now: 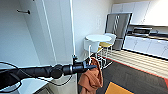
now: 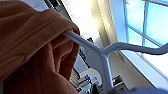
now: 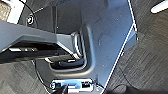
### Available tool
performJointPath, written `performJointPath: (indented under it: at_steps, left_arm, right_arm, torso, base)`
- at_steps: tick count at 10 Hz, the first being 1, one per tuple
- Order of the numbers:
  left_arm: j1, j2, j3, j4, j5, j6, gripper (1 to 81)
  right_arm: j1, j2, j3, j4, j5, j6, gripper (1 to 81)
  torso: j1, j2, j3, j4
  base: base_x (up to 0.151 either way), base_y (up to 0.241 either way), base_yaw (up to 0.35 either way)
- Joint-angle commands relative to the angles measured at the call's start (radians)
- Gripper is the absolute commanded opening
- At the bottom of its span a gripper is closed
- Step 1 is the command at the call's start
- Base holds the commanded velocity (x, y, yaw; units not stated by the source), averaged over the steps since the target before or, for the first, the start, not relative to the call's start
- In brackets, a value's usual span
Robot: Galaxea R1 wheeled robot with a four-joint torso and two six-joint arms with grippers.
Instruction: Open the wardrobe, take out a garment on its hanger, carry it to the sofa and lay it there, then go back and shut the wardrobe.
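Observation:
My left arm reaches in from the left, and the left gripper [image 1: 92, 66] is shut on the white hanger [image 1: 89, 60]. From the hanger the orange garment [image 1: 91, 80] hangs in loose folds, clear of the floor. The left wrist view shows the hanger's [image 2: 101, 51] white neck and arms close up, with the orange garment [image 2: 30, 47] bunched over one arm. The white wardrobe [image 1: 56, 32] stands just behind and to the left of the gripper, with a dark rail [image 1: 23, 11] high on its left part. The right wrist view looks down on my own base [image 3: 100, 37] and dark flooring.
A round white table [image 1: 98, 38] with white and yellow chairs stands a little beyond the garment. Further right are a steel fridge [image 1: 118, 25] and white kitchen cabinets [image 1: 147, 43]. The dark carpet has an orange patch [image 1: 117, 89] at the lower right.

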Motion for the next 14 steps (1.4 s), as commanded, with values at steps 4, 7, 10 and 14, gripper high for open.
performJointPath:
  at_steps: [4, 7, 10, 14]
  left_arm:
    - [-0.172, 0.004, 0.049, 0.042, -0.091, 0.011, 1.0]
    - [-0.172, 0.032, 0.047, 0.045, -0.091, 0.013, 1.0]
    - [-0.172, 0.043, 0.049, 0.050, -0.091, 0.013, 1.0]
    - [-0.172, 0.056, 0.057, 0.053, -0.091, 0.016, 1.0]
  right_arm:
    - [0.018, -0.004, 0.004, -0.012, -0.043, -0.002, 81.1]
    - [0.021, -0.002, 0.004, -0.012, -0.043, -0.002, 81.1]
    - [0.019, -0.002, 0.004, -0.012, -0.043, -0.002, 81.1]
    - [0.021, 0.001, 0.004, -0.013, -0.043, -0.002, 81.1]
  torso:
    - [0.000, 0.000, -0.033, 0.000]
    - [0.000, 0.000, -0.038, 0.000]
    - [0.000, 0.000, -0.038, 0.000]
    - [0.000, 0.000, -0.038, 0.000]
  base:
    - [0.000, 0.000, -0.195]
    - [0.000, 0.000, -0.195]
    - [0.000, 0.000, -0.195]
    - [0.000, 0.000, -0.195]
